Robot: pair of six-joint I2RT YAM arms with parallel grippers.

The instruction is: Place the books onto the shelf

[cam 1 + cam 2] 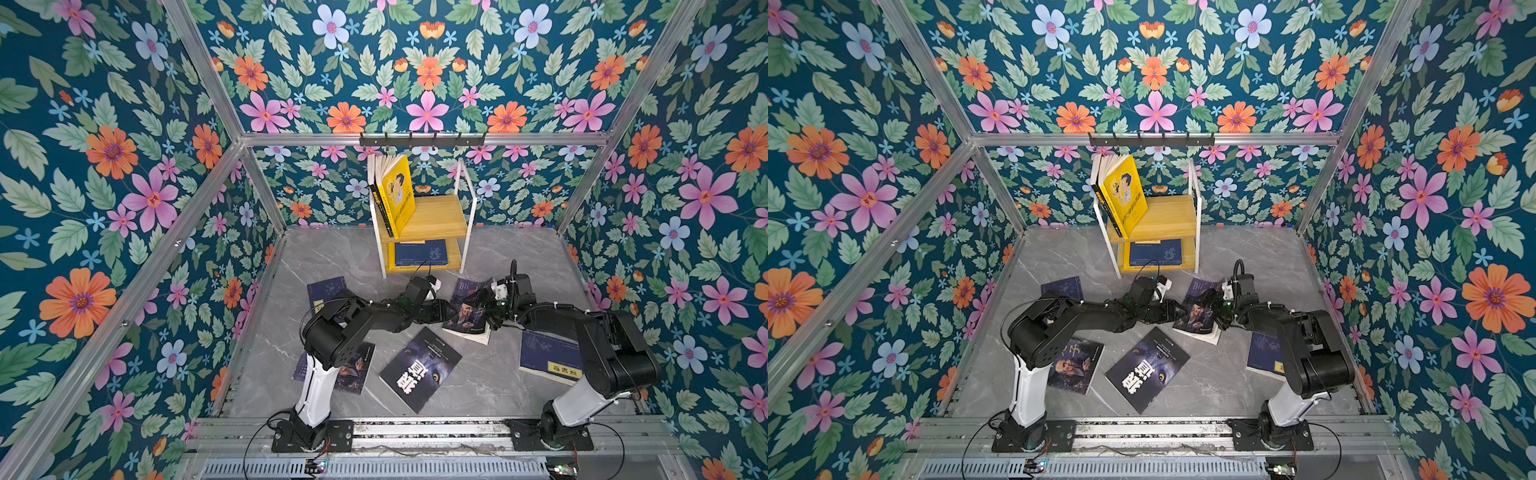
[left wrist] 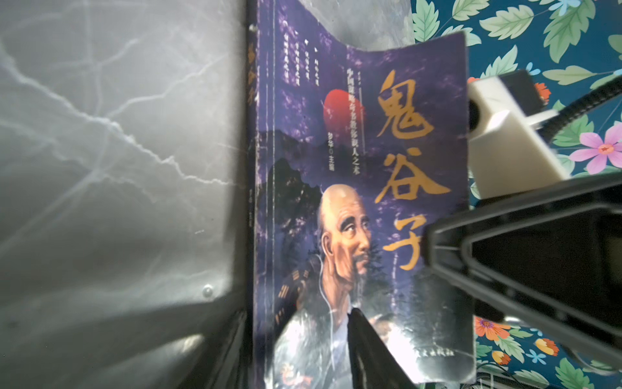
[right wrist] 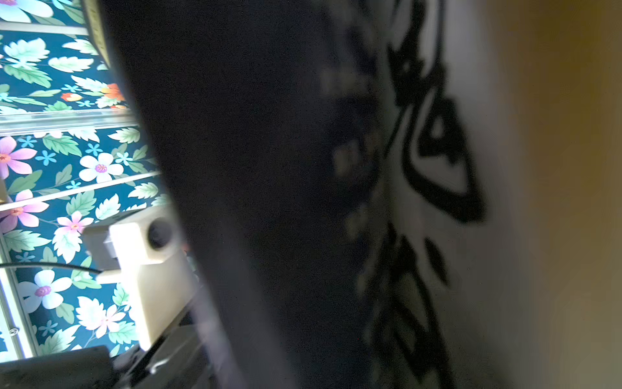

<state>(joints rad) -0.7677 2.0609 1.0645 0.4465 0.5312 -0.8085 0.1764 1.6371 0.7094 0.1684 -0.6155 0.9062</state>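
purple portrait book (image 1: 462, 311), long axis toward shelf (image 1: 436, 216)

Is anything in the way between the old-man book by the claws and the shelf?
Nothing visible lies between the old-man book and the shelf. The yellow book leans at the top board's left; its right looks free.

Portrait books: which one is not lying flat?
The middle portrait book, raised and tilted; the other portrait book lies flat beside the left arm.
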